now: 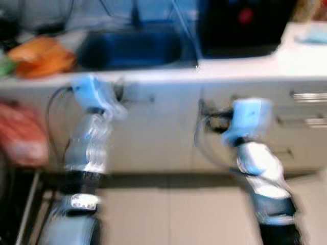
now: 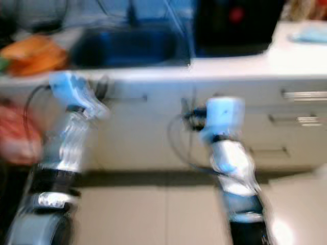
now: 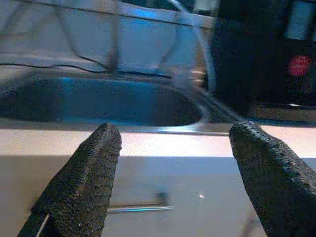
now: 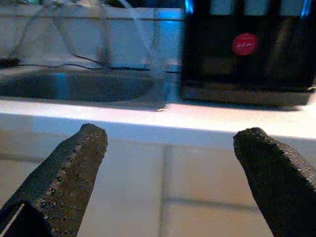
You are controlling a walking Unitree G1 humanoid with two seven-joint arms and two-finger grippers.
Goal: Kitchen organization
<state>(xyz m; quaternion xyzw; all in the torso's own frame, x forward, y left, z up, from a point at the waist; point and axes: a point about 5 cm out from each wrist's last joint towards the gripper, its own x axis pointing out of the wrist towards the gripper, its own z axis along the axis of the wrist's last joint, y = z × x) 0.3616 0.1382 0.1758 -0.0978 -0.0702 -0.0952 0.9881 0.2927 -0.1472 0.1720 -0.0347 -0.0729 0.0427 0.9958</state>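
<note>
Both head views are blurred. A white kitchen counter stands before me, with a dark sink set into it and a black appliance with a red spot to its right. My left arm is raised in front of the cabinet below the sink. My right arm is raised below the appliance. My left gripper is open with nothing between its fingers and faces the sink over the counter edge. My right gripper is also open with nothing in it, facing the appliance.
An orange bundle lies on the counter left of the sink. A red blurred object hangs at the far left. Drawer handles show at the right, with a light blue cloth above them. Beige floor lies between my arms.
</note>
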